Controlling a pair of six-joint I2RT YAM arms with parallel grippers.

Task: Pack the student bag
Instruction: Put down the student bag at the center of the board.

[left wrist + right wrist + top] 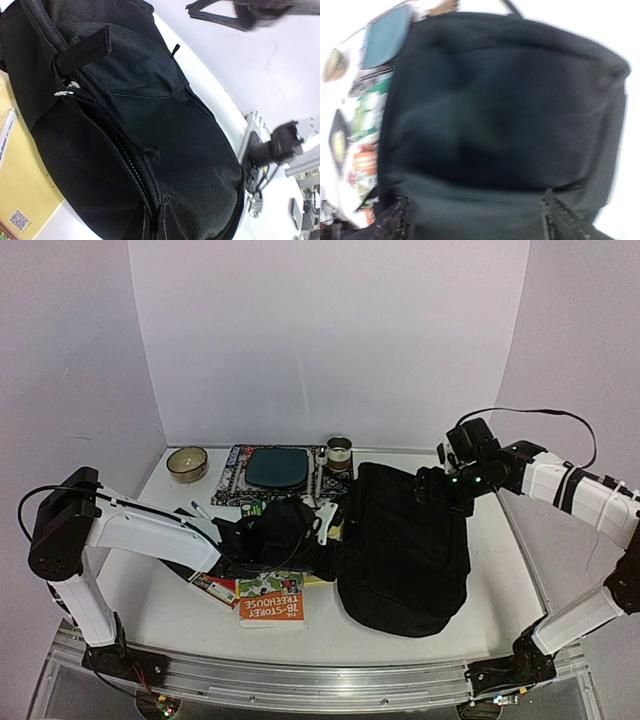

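Observation:
The student bag (405, 550) is a big black backpack lying flat right of the middle. In the left wrist view its zipper (115, 150) runs down the side. My left gripper (325, 540) is at the bag's left edge, shut on a fold of its fabric beside the zipper (161, 220). At the bag's far top edge, my right gripper (435, 492) hovers just above the black fabric (500, 100). It stands open (479, 220), its fingertips (402, 220) wide apart and nothing between them. The right wrist view is blurred.
An orange book (270, 602) and other books lie left of the bag, with a yellow envelope (20, 185) under its edge. At the back stand a teal pad on a patterned mat (277, 467), a bowl (187, 462) and a small cup (339, 453). White walls enclose the table.

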